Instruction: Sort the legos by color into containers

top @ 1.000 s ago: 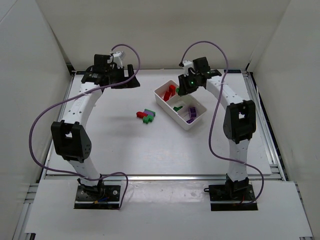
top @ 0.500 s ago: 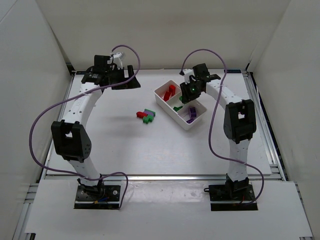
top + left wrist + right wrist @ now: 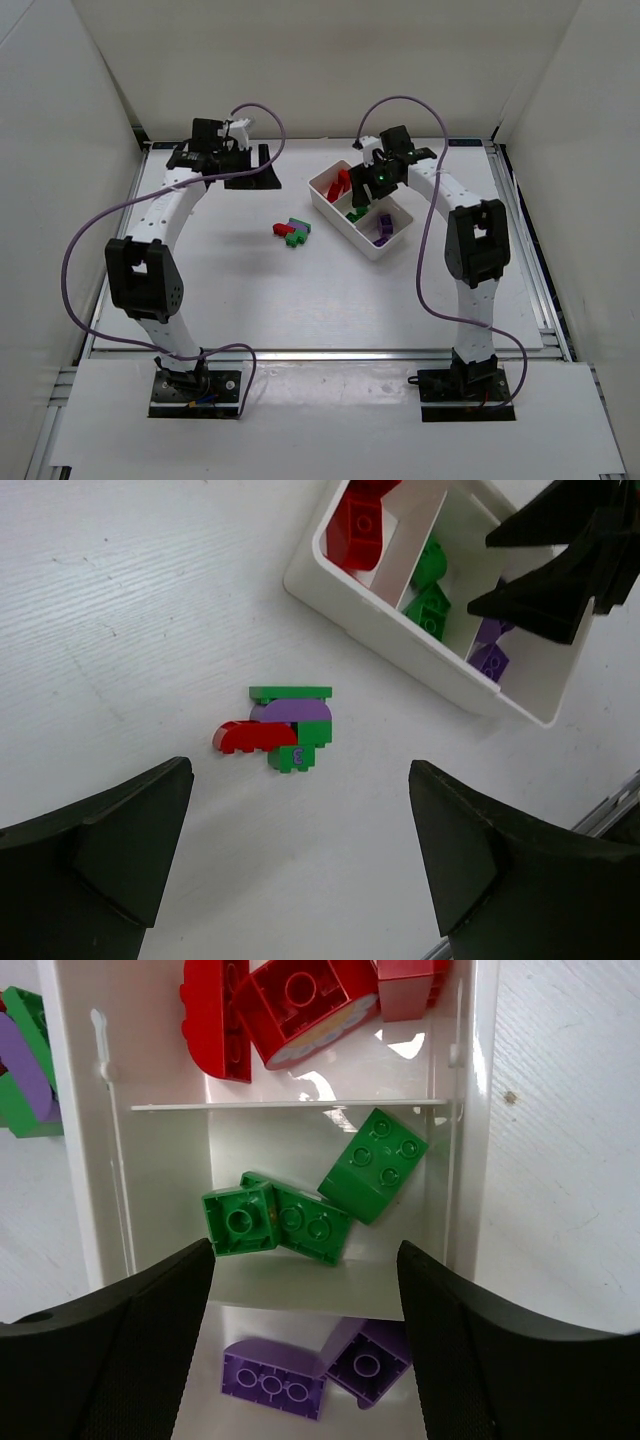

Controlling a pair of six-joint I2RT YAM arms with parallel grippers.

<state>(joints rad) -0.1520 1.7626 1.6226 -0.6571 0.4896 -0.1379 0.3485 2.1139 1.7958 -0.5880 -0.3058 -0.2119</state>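
Observation:
The containers are one white tray [image 3: 375, 246] with three compartments in a row. Seen from the right wrist, the tray [image 3: 470, 1160] holds red legos [image 3: 300, 1000] in the far compartment, three green legos [image 3: 375, 1165] in the middle one and two purple legos [image 3: 275, 1385] in the near one. My right gripper [image 3: 303, 1260] hangs open right above the middle compartment, holding nothing. A small cluster of red, green and purple legos [image 3: 285, 725] lies on the table left of the tray [image 3: 380, 620]. My left gripper [image 3: 300, 780] is wide open above the table, just short of that cluster.
From above, the loose cluster [image 3: 292, 231] lies between the two arms, and the left gripper [image 3: 245, 165] and right gripper [image 3: 365, 185] both reach toward the back. White walls enclose the table on three sides.
My right gripper has gone from partly open to wide open over the tray's middle compartment. The left wrist has shifted slightly at the back left.

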